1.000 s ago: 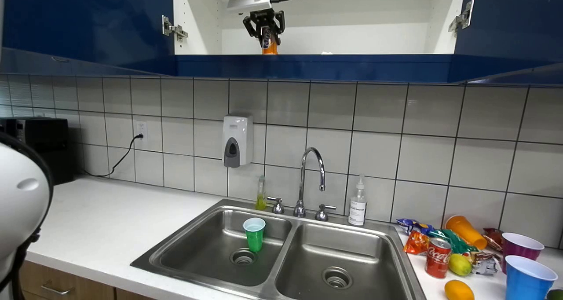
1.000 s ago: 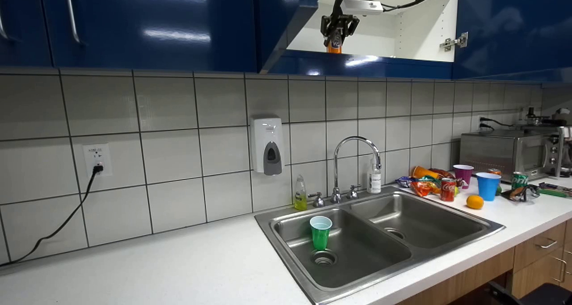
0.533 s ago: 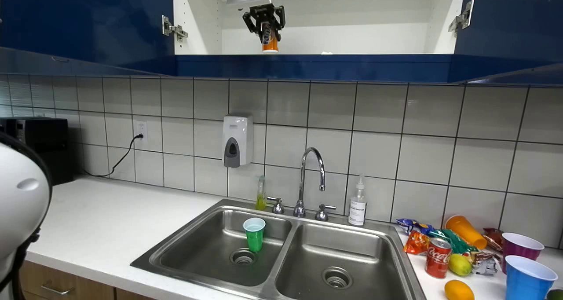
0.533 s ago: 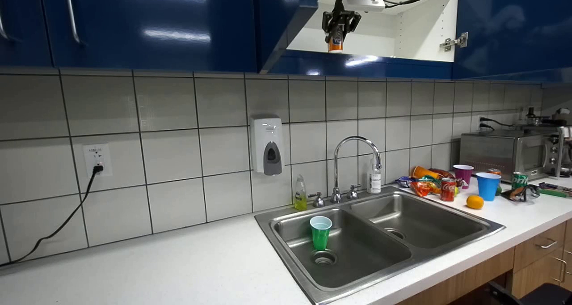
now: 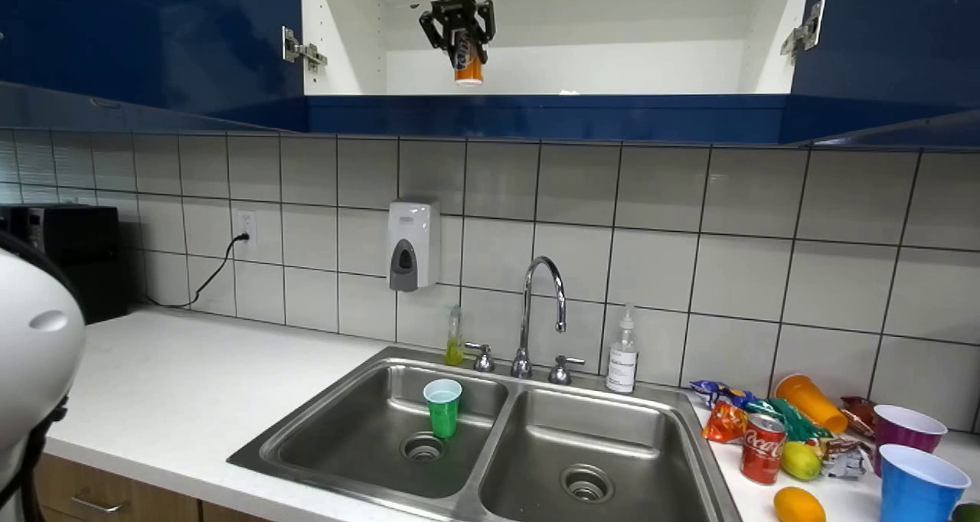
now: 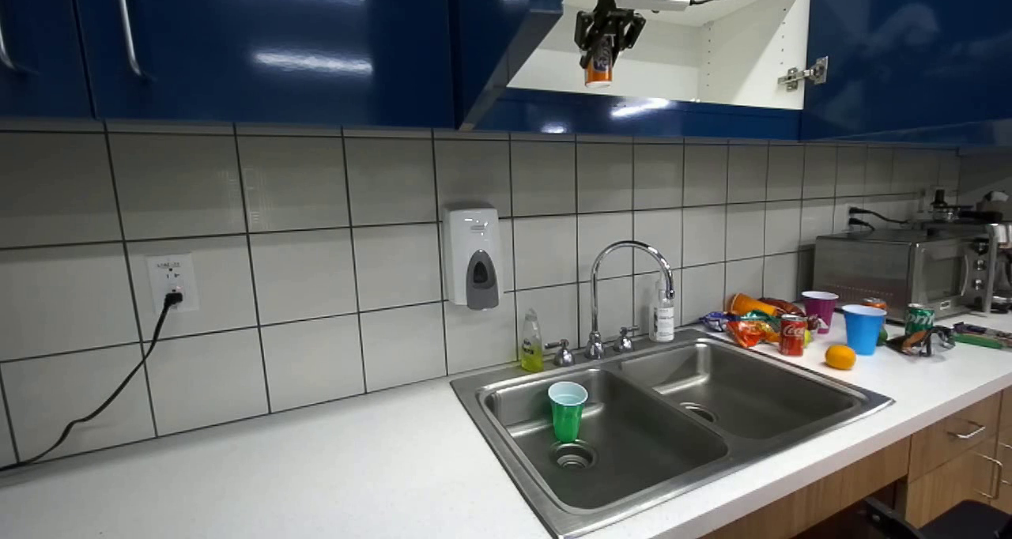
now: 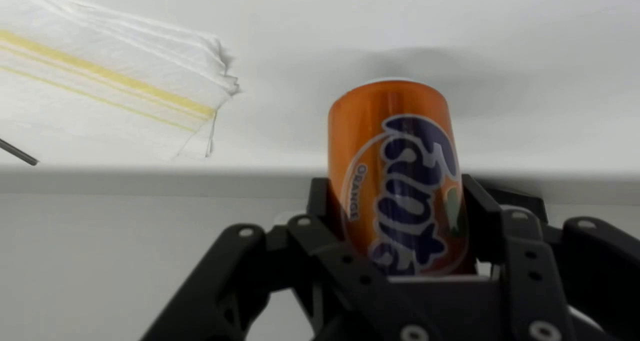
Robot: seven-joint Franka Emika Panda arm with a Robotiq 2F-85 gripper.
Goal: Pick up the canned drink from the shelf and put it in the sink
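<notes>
The canned drink, an orange Fanta can, shows in both exterior views (image 5: 468, 75) (image 6: 599, 76) and large in the wrist view (image 7: 370, 111). My gripper (image 5: 468, 55) is shut on its sides, with a finger on each side in the wrist view (image 7: 394, 183). The can hangs upright, bottom down, inside the open blue-fronted cabinet. It is above the shelf (image 7: 285, 126), on which a shadow lies in the wrist view. The shelf board is hidden behind the blue front edge in the exterior views. The steel sink (image 5: 586, 434) is below the cabinet, also in an exterior view (image 6: 664, 420).
A green cup (image 5: 443, 415) stands in a basin. The faucet (image 5: 528, 308) rises behind the sink. A soap dispenser (image 5: 413, 246) hangs on the tiles. Open cabinet doors (image 5: 153, 40) flank the opening. A striped napkin (image 7: 110, 81) lies on the shelf. Cups, cans and wrappers crowd the counter.
My gripper has risen with the can in it. The can's bottom, first hidden behind the cabinet's front edge, now shows above it. The sink and counter things have not moved.
</notes>
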